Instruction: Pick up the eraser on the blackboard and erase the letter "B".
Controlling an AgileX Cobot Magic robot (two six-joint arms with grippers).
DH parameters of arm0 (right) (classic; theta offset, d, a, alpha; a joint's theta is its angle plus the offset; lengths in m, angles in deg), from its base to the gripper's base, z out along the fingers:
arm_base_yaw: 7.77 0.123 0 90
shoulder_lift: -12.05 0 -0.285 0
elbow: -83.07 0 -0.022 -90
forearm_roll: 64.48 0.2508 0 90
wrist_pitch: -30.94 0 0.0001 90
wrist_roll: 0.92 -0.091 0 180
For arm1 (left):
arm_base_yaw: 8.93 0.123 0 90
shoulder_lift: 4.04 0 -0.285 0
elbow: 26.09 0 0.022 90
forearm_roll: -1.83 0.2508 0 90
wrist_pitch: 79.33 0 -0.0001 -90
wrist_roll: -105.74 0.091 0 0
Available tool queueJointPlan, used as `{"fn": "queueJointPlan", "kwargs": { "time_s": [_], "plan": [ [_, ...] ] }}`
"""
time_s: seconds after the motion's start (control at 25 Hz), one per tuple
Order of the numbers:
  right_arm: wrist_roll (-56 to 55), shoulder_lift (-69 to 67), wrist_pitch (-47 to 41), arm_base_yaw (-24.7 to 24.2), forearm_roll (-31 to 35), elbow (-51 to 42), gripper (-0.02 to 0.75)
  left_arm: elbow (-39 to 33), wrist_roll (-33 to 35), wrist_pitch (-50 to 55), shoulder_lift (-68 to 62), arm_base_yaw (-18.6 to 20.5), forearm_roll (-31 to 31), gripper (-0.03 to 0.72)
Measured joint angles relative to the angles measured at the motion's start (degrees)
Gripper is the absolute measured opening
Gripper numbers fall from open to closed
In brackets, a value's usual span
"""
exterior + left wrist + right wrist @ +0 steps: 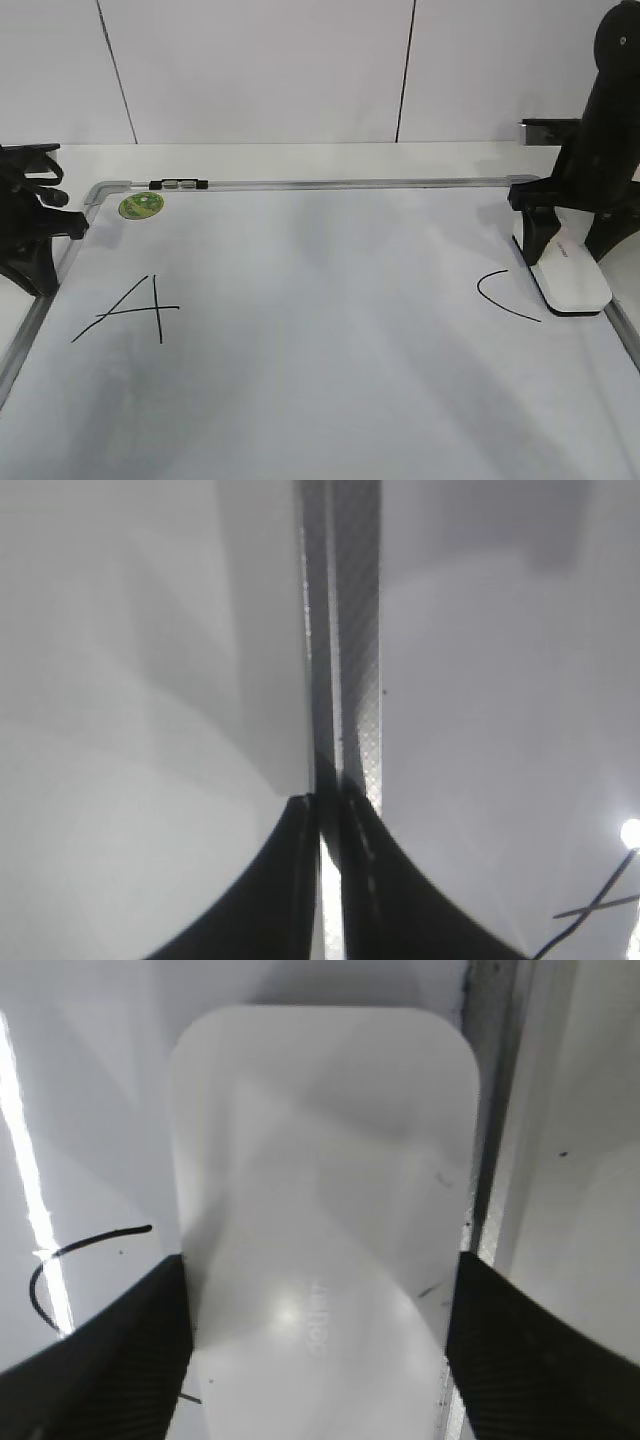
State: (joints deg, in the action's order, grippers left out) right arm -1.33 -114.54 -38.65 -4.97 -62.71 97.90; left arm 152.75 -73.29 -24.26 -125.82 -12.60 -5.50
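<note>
The blackboard (330,340) is a white board with a grey frame lying flat. The white eraser (572,278) lies on it at the right edge, next to the frame. My right gripper (568,250) stands over the eraser, closed on it, with a finger on each side. In the right wrist view the eraser (320,1180) fills the space between the fingers (320,1340), with no gap at either side. My left gripper (42,262) is shut and empty over the board's left frame rail (350,630), fingertips (330,810) nearly touching. No letter "B" shows; the board's middle is blank.
A black "A" (135,310) is at the left, also in the left wrist view (595,910). A black "C" (503,295) is just left of the eraser, also in the right wrist view (60,1260). A green round sticker (141,205) and a small marker (178,184) sit at the top left.
</note>
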Motion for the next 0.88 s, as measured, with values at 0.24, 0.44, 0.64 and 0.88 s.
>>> {"fn": "queueJointPlan", "kwargs": {
  "time_s": [0.24,0.44,0.64,0.88],
  "plan": [
    [-0.2,0.0,-0.4,0.0,-0.1,1.8,0.601,0.0,0.0,0.0,0.0,0.0,0.0,0.029],
    [-0.5,0.0,-0.3,0.0,-0.3,3.4,0.601,0.0,0.0,0.1,0.0,0.0,0.0,0.029],
    [-0.7,0.0,-0.3,0.0,-0.3,3.4,0.601,0.0,0.0,0.1,0.0,0.0,0.0,0.029],
    [-1.4,2.6,-0.3,0.0,-0.2,3.8,0.601,0.0,0.0,0.3,0.0,0.0,0.0,0.029]
  ]
}}
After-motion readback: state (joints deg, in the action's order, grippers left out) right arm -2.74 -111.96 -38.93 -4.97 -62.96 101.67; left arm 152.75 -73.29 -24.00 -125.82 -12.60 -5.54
